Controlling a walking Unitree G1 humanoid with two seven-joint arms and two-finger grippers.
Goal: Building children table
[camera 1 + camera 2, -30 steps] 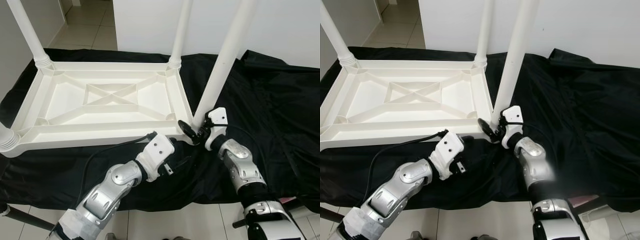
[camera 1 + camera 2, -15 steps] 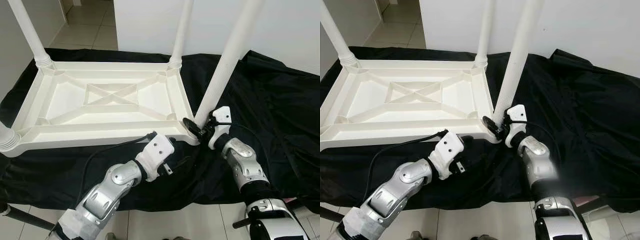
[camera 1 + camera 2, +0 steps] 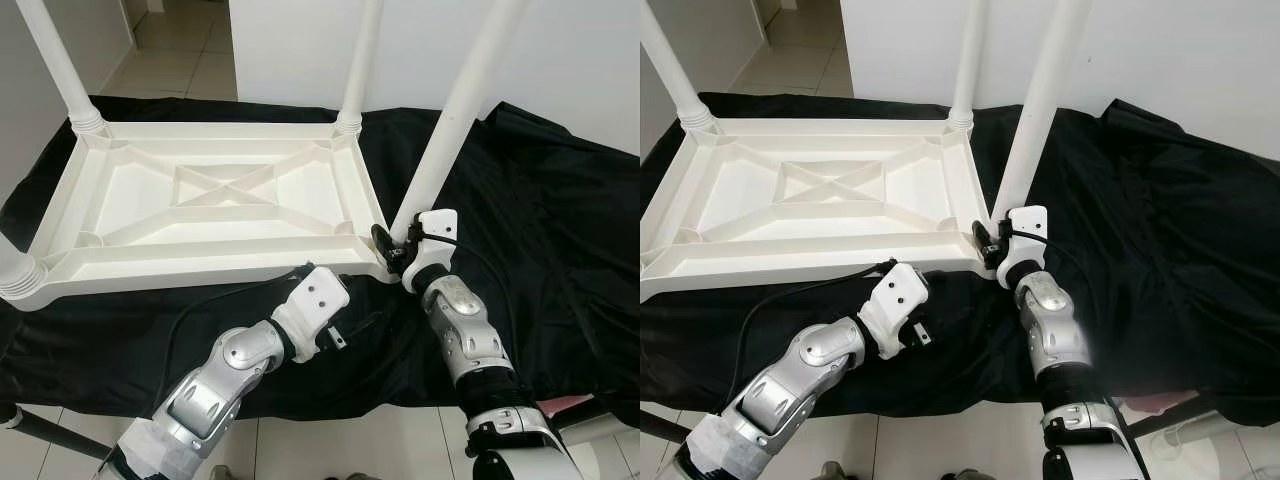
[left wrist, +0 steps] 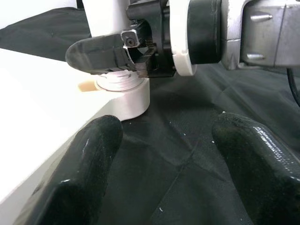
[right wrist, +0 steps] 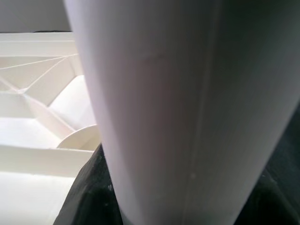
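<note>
1. The white plastic children's table (image 3: pixel 210 210) is lying upside down on a black cloth (image 3: pixel 540 200) that is covering the desk, its ribbed underside facing up and its legs pointing upward.
2. Taking the table as the landmark, the right pincer (image 3: pixel 392 250) is working at its near right corner, clamped on the base of the fourth leg (image 3: pixel 455 110) just above the corner socket (image 4: pixel 125 96).
3. The left wrist view is showing one black finger (image 4: pixel 101 54) of that pincer pressed against the leg right over its threaded collar, which is sitting in the socket; whether it is fully seated cannot be told.
4. The left pincer (image 4: pixel 161 173) is hovering just in front of the table's near long edge, beside that same corner, its fingers spread apart over the cloth and gripping nothing.
5. The other three legs are standing in their corners: far left, far right and near left of the table.
6. The leg is looking like light, stiff, hollow plastic with a smooth, slippery skin, so a hold low down near the collar is probably giving the best turning control.
7. The table itself is likely light and may slide on the cloth, so bracing its near rim would seem sensible.
</note>
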